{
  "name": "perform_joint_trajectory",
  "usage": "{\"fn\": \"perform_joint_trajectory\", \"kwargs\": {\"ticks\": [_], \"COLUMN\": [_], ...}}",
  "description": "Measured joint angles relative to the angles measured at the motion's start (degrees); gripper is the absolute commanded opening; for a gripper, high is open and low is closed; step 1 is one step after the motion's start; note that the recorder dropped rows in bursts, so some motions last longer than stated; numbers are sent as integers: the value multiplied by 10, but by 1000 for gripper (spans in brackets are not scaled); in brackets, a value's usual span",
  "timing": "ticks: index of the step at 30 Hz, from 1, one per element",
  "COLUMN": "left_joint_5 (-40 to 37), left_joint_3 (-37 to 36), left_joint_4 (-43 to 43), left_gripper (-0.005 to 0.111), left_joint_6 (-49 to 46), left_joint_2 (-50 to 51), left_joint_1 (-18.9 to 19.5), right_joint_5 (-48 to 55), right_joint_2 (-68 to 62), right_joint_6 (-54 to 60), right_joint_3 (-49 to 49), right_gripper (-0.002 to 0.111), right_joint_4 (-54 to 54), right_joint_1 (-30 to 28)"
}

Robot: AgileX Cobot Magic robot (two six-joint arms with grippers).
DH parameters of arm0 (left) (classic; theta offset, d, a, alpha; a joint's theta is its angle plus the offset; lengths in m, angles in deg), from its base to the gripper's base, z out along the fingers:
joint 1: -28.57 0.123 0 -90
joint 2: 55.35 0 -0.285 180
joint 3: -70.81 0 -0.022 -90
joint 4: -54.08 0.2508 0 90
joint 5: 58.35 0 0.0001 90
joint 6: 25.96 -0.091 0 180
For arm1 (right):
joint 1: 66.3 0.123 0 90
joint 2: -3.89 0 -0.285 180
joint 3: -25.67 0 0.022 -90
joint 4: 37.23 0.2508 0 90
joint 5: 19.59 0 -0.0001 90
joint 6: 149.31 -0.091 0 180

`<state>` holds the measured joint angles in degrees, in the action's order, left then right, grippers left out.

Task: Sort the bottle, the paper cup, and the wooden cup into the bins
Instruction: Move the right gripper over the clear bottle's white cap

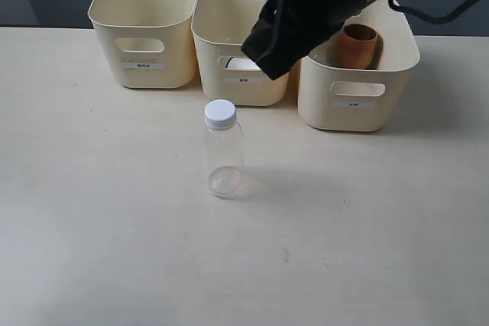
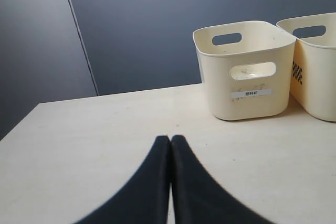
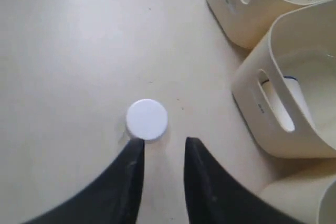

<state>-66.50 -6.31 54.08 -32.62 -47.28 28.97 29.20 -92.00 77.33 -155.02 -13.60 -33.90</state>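
Observation:
The clear bottle (image 1: 223,158) with its white cap (image 3: 147,119) stands upright on the table in front of the middle bin (image 1: 241,85). My right gripper (image 3: 164,142) hangs open above the table, still some way off the cap and not touching it. In the exterior view the right arm (image 1: 306,13) reaches over the middle and right bins. The wooden cup (image 1: 357,43) sits in the right bin (image 1: 355,104). The paper cup (image 1: 243,64) lies in the middle bin and shows through its handle cut-out. My left gripper (image 2: 170,139) is shut on nothing, well above the table.
The left bin (image 1: 145,36) looks empty, as far as its cut-out (image 2: 253,71) shows. All three bins stand in a row at the table's back edge, before a dark wall. Bare tabletop (image 1: 114,227) surrounds the bottle.

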Motion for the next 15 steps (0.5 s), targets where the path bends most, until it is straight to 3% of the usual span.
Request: {"fn": "perform_joint_trajectory", "kwargs": {"ticks": [9, 15], "left_joint_5": [0, 0], "left_joint_3": [0, 0], "left_joint_4": [0, 0], "left_gripper": [0, 0], "left_joint_6": [0, 0], "left_joint_2": [0, 0], "left_joint_1": [0, 0], "right_joint_5": [9, 15], "right_joint_2": [-33, -54], "right_joint_6": [0, 0], "right_joint_3": [0, 0], "right_gripper": [29, 60], "right_joint_4": [-1, -1], "right_joint_1": [27, 29]}}
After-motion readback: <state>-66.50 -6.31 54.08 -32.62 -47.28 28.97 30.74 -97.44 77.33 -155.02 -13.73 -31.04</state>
